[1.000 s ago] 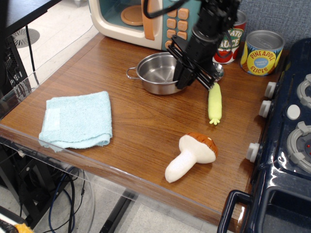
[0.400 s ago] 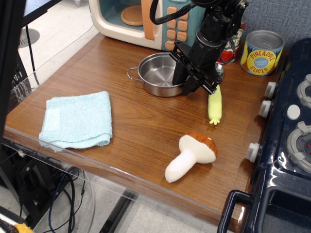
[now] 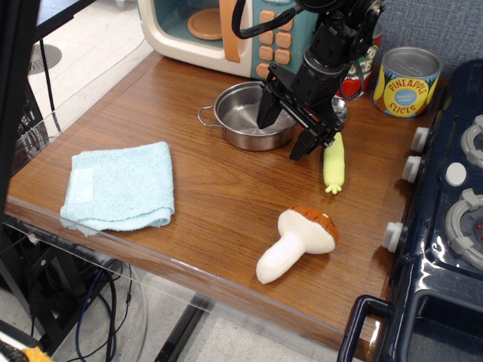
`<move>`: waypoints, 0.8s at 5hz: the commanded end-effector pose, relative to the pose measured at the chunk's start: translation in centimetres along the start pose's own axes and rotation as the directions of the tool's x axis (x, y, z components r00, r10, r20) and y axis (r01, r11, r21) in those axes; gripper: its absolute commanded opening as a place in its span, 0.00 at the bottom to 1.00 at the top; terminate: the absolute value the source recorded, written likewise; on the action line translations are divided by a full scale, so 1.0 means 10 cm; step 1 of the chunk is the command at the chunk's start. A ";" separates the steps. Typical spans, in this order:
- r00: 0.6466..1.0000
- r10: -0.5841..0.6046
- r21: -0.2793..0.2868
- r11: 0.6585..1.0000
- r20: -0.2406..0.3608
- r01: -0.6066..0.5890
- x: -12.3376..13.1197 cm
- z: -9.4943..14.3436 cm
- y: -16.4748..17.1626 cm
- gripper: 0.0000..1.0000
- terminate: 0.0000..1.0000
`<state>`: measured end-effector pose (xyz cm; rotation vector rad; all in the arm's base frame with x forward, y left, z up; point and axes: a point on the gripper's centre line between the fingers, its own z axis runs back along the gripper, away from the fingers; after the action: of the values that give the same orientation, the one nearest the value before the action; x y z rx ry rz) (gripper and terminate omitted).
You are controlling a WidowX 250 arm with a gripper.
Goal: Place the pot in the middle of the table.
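One black gripper [image 3: 285, 132] is hanging over the right side of the pot [image 3: 249, 115], its two fingers spread wide apart. One finger [image 3: 267, 111] is dipping down inside the bowl, and the other one is sitting outside the pot's right wall, pointing down toward the wood near the top of a spoon's yellow-green handle. Nothing is being squeezed between them; the pot's rim is simply lying in the gap.

The pot is sitting upright on the table [image 3: 219, 196], toward the back, just in front of a toy microwave [image 3: 226, 30] with an orange handle and buttons. One wire loop handle is sticking out on its left side; the other is hidden behind the arm.

Behind the arm, a tomato sauce can [image 3: 361, 64] is peeking out, and a pineapple slices can [image 3: 407, 81] is standing just beside it to the right. A folded blue cloth [image 3: 119, 185] is lying well apart from the pot, near the table's front left edge. A plush mushroom [image 3: 296, 241] is lying on its side toward the front, cap pointing back and right. A dark blue toy stove [image 3: 445, 219] is taking up the right edge of the scene.
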<state>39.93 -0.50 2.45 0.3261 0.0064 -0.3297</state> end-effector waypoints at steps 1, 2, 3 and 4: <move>0.978 0.059 0.011 0.998 0.199 -0.062 -0.02 0.84 0.19 1.00 0.00; 0.965 0.110 0.015 0.993 0.239 -0.117 -0.18 0.93 0.16 1.00 0.00; 0.965 0.110 0.015 0.993 0.239 -0.117 -0.18 0.93 0.16 1.00 0.00; 0.965 0.110 0.015 0.993 0.239 -0.117 -0.18 0.93 0.16 1.00 0.00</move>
<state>38.47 -0.51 9.17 0.3110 -0.1843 -0.2485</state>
